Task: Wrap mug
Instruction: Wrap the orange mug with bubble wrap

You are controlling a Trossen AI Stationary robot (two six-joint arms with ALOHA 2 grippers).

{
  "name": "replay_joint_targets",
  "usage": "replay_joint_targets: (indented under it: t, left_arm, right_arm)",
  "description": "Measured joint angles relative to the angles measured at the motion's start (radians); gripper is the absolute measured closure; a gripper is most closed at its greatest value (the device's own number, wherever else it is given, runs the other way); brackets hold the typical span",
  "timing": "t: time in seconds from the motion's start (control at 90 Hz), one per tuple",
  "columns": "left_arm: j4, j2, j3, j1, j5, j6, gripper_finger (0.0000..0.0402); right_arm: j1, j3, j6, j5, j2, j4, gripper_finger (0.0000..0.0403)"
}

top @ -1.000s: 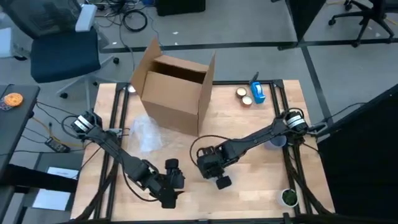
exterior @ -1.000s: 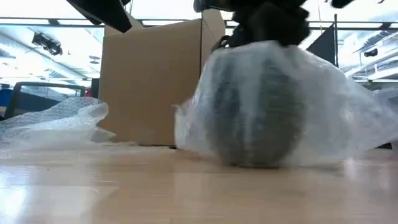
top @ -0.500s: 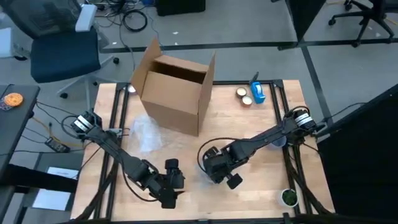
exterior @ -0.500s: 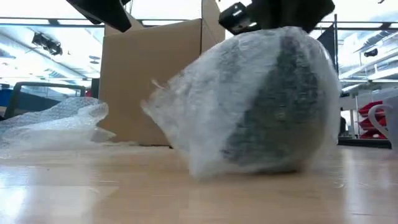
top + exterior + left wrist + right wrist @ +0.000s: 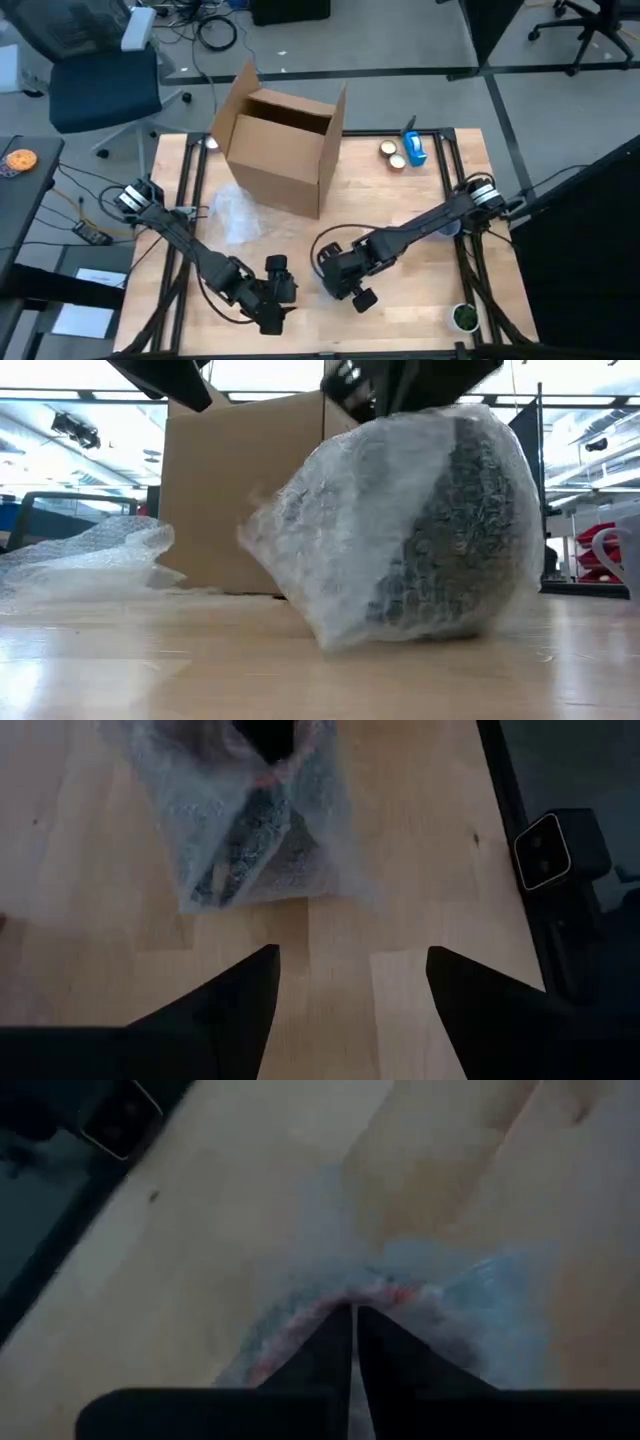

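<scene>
Table (image 5: pixel 420 200) has box (image 5: pixel 280 150) at 11 o'clock, wrapped mug (image 5: pixel 410 530) near 6, right gripper (image 5: pixel 340 272) pinched on its bubble wrap (image 5: pixel 400 1295), left gripper (image 5: pixel 350 985) spread, idle at 7; thin pinch could slip, wrap unrolls.

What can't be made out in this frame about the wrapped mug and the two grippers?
- Mug: handle and opening hidden by bubble wrap in the low and left wrist views.
- Right gripper: low view cuts it off at the top edge; the high view shows only the dark arm over the bundle.
- Left gripper: too small in the high view.
</scene>
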Motion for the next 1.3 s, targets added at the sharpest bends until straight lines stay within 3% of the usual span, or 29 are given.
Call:
replay_joint_targets:
  t: [0.244, 0.578, 0.7, 0.978, 1.067, 1.3]
  left_arm:
    - [0.000, 0.000, 0.000, 0.000, 0.000, 0.000, 0.0163]
    - [0.000, 0.000, 0.000, 0.000, -0.002, 0.000, 0.0163]
    - [0.000, 0.000, 0.000, 0.000, -0.003, 0.001, 0.0163]
    - [0.000, 0.000, 0.000, 0.000, -0.010, 0.001, 0.0163]
    - [-0.001, 0.000, 0.000, -0.002, -0.011, 0.001, 0.0163]
    - [-0.001, 0.000, 0.000, -0.002, -0.011, 0.001, 0.0163]
  right_arm:
    - [-0.009, 0.005, 0.000, -0.016, 0.063, -0.014, 0.0403]
    - [-0.038, 0.004, 0.026, 0.048, 0.062, -0.205, 0.0402]
    - [-0.037, 0.065, 0.033, 0.065, 0.062, -0.307, 0.0402]
    - [-0.008, 0.243, 0.143, 0.205, 0.043, -0.475, 0.0402]
    - [-0.005, 0.245, 0.217, 0.247, 0.043, -0.483, 0.0402]
    - [-0.025, 0.159, 0.380, 0.234, 0.053, -0.455, 0.0403]
